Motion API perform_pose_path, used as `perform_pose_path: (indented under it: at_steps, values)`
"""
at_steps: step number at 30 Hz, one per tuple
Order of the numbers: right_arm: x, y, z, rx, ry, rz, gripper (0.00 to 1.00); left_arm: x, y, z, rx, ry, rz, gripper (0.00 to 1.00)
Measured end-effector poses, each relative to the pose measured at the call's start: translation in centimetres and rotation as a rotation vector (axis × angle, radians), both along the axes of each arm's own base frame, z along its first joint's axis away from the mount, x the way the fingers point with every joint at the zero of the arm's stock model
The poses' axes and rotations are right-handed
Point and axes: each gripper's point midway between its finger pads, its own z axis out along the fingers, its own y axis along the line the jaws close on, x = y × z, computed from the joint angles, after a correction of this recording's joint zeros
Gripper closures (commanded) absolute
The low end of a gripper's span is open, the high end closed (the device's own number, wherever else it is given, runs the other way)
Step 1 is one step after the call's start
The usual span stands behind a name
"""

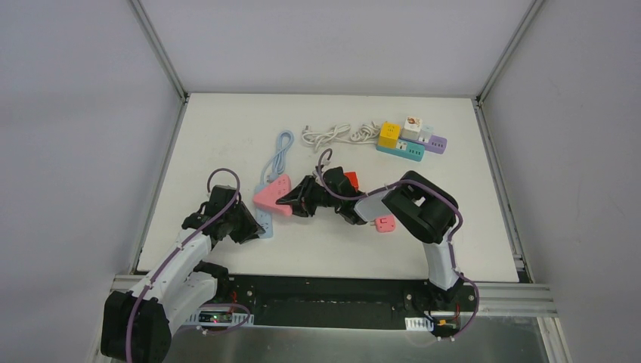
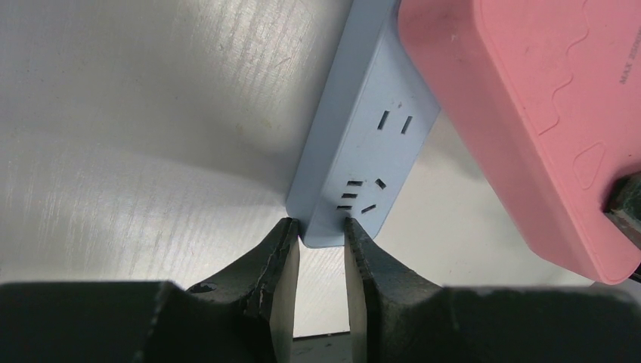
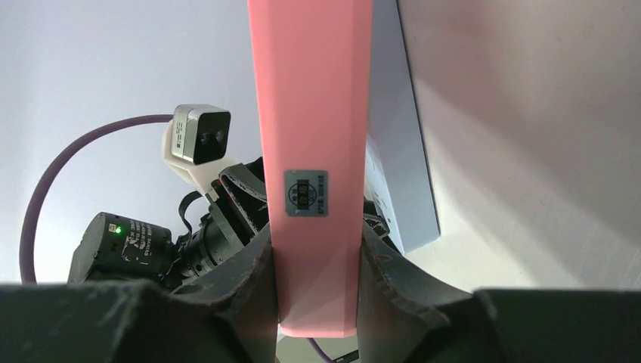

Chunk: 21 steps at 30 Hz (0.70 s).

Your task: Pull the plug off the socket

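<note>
A light-blue socket strip (image 1: pixel 265 224) lies flat on the white table, left of centre. A pink triangular plug (image 1: pixel 272 198) sits across its upper part. My left gripper (image 2: pixel 321 227) is shut on the strip's near end, one finger on each side of its corner. Several empty slots show on the socket strip (image 2: pixel 363 162) beside the pink plug (image 2: pixel 529 128). My right gripper (image 3: pixel 317 261) is shut on the narrow edge of the pink plug (image 3: pixel 311 113), with the socket strip (image 3: pixel 397 151) right behind it. The plug's prongs are hidden.
A teal and purple power strip (image 1: pixel 414 148) with yellow and white cube plugs lies at the back right beside a coiled white cable (image 1: pixel 339 134). The strip's blue cable (image 1: pixel 281 150) runs toward the back. A small pink adapter (image 1: pixel 385 224) and a red piece (image 1: pixel 351 180) lie near my right arm.
</note>
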Motion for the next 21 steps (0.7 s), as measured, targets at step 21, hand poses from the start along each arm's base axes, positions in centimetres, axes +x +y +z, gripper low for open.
perform_pose_path:
  at_steps: [21]
  values:
    - [-0.4, 0.0, -0.3, 0.005, -0.212, -0.003, 1.0, 0.0, 0.0, -0.1, 0.001, 0.011, -0.001, 0.75]
